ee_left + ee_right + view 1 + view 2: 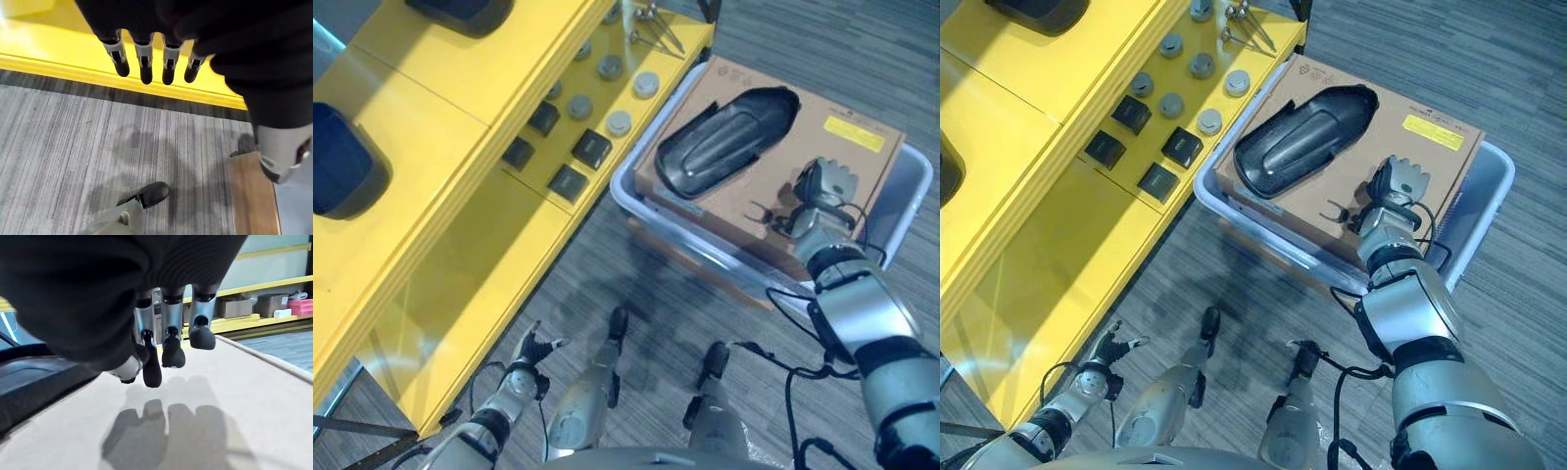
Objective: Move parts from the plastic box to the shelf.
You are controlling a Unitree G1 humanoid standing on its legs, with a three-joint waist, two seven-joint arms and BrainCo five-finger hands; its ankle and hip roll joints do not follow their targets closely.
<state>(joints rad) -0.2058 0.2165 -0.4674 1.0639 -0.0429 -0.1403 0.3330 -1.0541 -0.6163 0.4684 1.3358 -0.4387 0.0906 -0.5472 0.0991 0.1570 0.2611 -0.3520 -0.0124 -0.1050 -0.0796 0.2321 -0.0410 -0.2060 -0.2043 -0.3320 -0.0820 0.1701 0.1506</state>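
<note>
Right hand (1393, 201): centre-right of frame, hovering over the cardboard box (1430, 157); fingers (172, 350) loosely bent, apart, pinching nothing. Wrist view shows tips just above the cardboard, shadow below, no contact.
Left hand (533, 351): lower left of frame, low beside the shelf's front edge, fingers (143, 61) straight and spread, holding nothing.
Task's thing: dark moulded part (1304, 139), long shell shape, lies on the cardboard box w/ its open side up, upper centre of frame, to the left of the right hand and apart from it.
Plastic box (1489, 206): pale bin, right half of frame; the closed cardboard box sits in it, covering most of it. Whether more parts sit under it: can't tell.
Shelf (431, 147): yellow, left half of frame, running diagonally; box sits just beside its upper end.
Step in hand (judgement): reach for the dark part, not yet grasped.
How to do it well: bring the right hand left across the cardboard to the part's nearer end, open wider, close over the rim rather than the smooth curved shell. Keep tips off the cardboard so it doesn't slide or tip in the box.
Around: on the shelf's lower tier, grey round discs (620, 122) and black blocks (591, 149) in rows; thin metal rods (656, 24) at top; dark trays (347, 162) on the upper tier.
In the way: discs and blocks fill the tier nearest the box; free yellow surface lies lower left, so the carry probably goes that way.
</note>
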